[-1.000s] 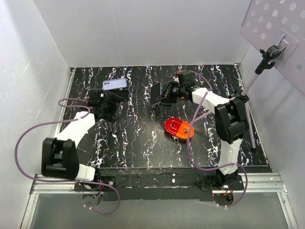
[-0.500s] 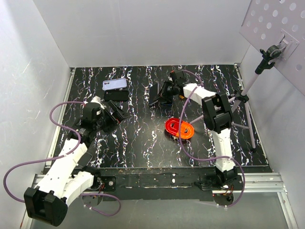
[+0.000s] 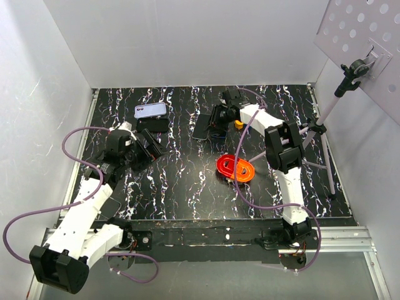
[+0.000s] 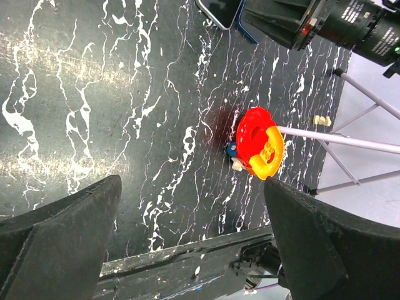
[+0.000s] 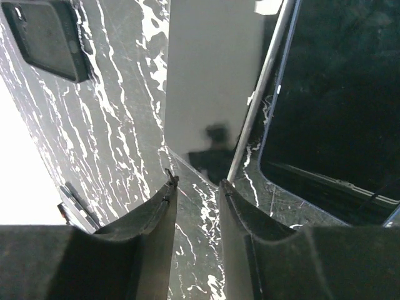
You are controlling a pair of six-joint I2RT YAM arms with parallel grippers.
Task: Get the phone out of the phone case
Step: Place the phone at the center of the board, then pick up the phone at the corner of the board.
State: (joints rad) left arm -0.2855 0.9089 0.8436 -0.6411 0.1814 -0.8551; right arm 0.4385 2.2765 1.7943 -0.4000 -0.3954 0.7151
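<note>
Only the wrist view shows right claw (image 5: 197,184) nearly closed over the phone (image 5: 209,75).

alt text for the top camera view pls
The right gripper is at a dark phone lying at the far middle of a black marbled table. The left gripper hangs open at the left, near a lavender phone and a black case; a red ring lies mid-table.

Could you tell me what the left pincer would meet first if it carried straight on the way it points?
Most likely the black marbled tabletop: the open left pincer aims down at it, with the red-and-yellow ring off to one side, though depth is unclear.
</note>
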